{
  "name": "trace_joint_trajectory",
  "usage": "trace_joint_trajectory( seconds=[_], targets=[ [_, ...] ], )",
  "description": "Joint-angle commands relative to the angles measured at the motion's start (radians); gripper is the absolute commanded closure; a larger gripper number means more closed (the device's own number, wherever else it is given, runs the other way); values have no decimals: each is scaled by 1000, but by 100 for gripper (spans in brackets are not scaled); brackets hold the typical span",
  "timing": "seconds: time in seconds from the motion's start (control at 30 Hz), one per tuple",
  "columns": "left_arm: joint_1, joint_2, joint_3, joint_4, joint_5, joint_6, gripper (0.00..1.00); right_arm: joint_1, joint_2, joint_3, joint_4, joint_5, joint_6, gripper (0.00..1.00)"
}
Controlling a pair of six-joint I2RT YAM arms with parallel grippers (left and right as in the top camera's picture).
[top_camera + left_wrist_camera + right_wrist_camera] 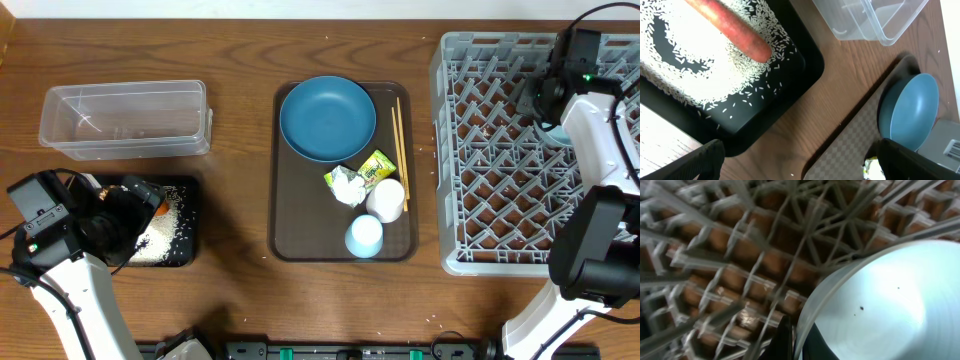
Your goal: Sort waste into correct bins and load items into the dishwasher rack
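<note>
My right gripper (799, 344) is shut on the rim of the pale blue bowl (890, 305), one finger outside the rim and one inside, low over the grey dishwasher rack (740, 255). From overhead the bowl (553, 128) barely shows beside that arm. My left gripper (800, 165) hangs open and empty above the black tray (790, 85), which holds the orange carrot (730, 27) and white rice (690, 60). The dark blue plate (327, 118), crumpled paper (347, 186), snack wrapper (377, 167), whitish cup (386, 199), pale blue cup (364, 236) and chopsticks (400, 150) lie on the brown serving tray (290, 230).
The clear plastic tub (125, 120) stands behind the black tray at the far left. The rack (500, 150) fills the right side of the table, with my right arm reaching over its far right part.
</note>
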Motion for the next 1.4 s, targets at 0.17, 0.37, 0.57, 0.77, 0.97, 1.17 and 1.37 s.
trace_joint_trajectory(
  seconds=[0.17, 0.37, 0.57, 0.77, 0.97, 1.17, 1.37],
  targets=[
    [6, 2, 2, -2, 9, 24, 2, -11, -99, 137, -53, -427, 19, 99],
    [6, 2, 2, -2, 9, 24, 2, -11, -68, 118, -3, -716, 9, 99],
    [6, 2, 2, -2, 9, 24, 2, -18, 68, 109, 143, -972, 37, 99],
    [6, 2, 2, -2, 9, 24, 2, -75, 166, 109, 265, -1068, 127, 99],
    [6, 2, 2, -2, 9, 24, 2, -171, 199, 108, 294, -1176, 165, 99],
    [6, 2, 2, -2, 9, 24, 2, -238, 199, 108, 271, -1281, 182, 99],
    [6, 2, 2, -2, 9, 24, 2, -245, 199, 96, 224, -1313, 152, 99]
  ],
)
